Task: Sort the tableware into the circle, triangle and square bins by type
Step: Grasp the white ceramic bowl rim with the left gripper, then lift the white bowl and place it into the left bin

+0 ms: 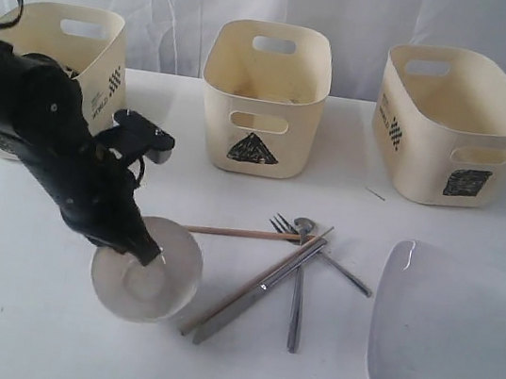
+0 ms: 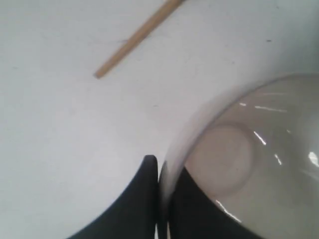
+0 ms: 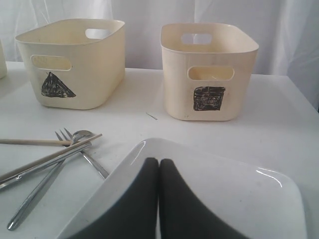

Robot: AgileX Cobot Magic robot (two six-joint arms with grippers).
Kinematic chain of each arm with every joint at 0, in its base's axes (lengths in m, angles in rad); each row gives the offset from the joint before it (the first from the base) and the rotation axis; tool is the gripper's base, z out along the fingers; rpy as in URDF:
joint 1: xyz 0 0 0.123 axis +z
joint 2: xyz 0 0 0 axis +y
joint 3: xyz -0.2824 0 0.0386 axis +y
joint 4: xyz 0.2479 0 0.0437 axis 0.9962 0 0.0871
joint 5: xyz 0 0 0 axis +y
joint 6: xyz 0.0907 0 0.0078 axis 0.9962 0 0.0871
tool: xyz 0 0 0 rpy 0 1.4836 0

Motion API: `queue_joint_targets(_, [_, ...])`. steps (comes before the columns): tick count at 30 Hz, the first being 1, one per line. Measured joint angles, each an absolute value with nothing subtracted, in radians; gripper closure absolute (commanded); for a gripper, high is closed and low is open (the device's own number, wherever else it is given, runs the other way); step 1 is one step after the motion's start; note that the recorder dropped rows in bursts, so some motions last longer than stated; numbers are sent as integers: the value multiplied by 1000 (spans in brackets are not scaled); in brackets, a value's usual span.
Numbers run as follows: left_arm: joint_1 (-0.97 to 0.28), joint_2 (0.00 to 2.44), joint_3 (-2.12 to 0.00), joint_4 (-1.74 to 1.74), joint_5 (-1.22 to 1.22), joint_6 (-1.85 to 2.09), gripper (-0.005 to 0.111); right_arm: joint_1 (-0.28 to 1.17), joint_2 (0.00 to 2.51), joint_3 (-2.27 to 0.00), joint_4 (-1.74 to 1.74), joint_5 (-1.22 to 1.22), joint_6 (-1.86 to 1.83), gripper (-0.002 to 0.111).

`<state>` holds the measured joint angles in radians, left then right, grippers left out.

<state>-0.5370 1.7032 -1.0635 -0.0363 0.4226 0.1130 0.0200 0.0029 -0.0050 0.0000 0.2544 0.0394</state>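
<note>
My left gripper (image 1: 144,252) (image 2: 163,175) is shut on the rim of the white bowl (image 1: 158,280) (image 2: 259,164), one finger inside and one outside. The bowl is low over the table's front left. Wooden chopsticks (image 1: 246,233) (image 2: 134,40), a metal table knife, a fork (image 1: 297,301) and a spoon (image 1: 333,262) lie crossed in the middle. My right gripper (image 3: 159,162) is shut with nothing in it, hovering over the large white square plate (image 1: 458,344) (image 3: 239,194). The triangle bin (image 1: 264,96) (image 3: 75,62) and the square bin (image 1: 453,124) (image 3: 209,69) stand at the back. The mugs and steel bowl are out of view.
A third cream bin (image 1: 64,52) stands at the back left, its front mark hidden behind my left arm. White curtains hang behind the table. The plate runs past the table's front right edge of the exterior view.
</note>
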Motion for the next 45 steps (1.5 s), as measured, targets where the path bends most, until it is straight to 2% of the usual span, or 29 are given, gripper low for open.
queue_joint_targets(3, [-504, 1595, -1216, 228, 516, 0, 107, 20, 3, -5, 0, 254, 39, 108])
queue_joint_targets(7, [-339, 1536, -1411, 323, 470, -78, 107, 20, 3, -5, 0, 254, 39, 108])
queue_joint_targets(11, [-140, 1634, -1599, 309, 336, -109, 107, 20, 3, -5, 0, 254, 39, 108])
queue_joint_targets(15, [-74, 1766, -1690, 304, 285, -127, 107, 20, 3, -5, 0, 254, 39, 108])
queue_joint_targets(24, [-49, 2022, -1773, 274, 223, -131, 107, 20, 3, -5, 0, 254, 39, 108])
queue_joint_targets(31, [-49, 2006, -1776, 225, 205, -138, 106, 20, 3, -5, 0, 254, 39, 108])
queue_joint_targets(34, [-47, 1976, -1776, 212, 205, -139, 90, 20, 3, -5, 0, 254, 39, 108])
queue_joint_targets(35, [-47, 1970, -1779, 203, 205, -141, 80, 20, 3, -5, 0, 254, 41, 108])
queue_joint_targets(38, [-47, 1968, -1784, 191, 203, -141, 61, 20, 3, -5, 0, 254, 53, 108])
queue_joint_targets(42, [-47, 1984, -1784, 183, 203, -141, 65, 20, 3, -5, 0, 254, 57, 108])
queue_joint_targets(45, [-47, 1989, -1784, 180, 208, -141, 76, 20, 3, -5, 0, 254, 59, 108])
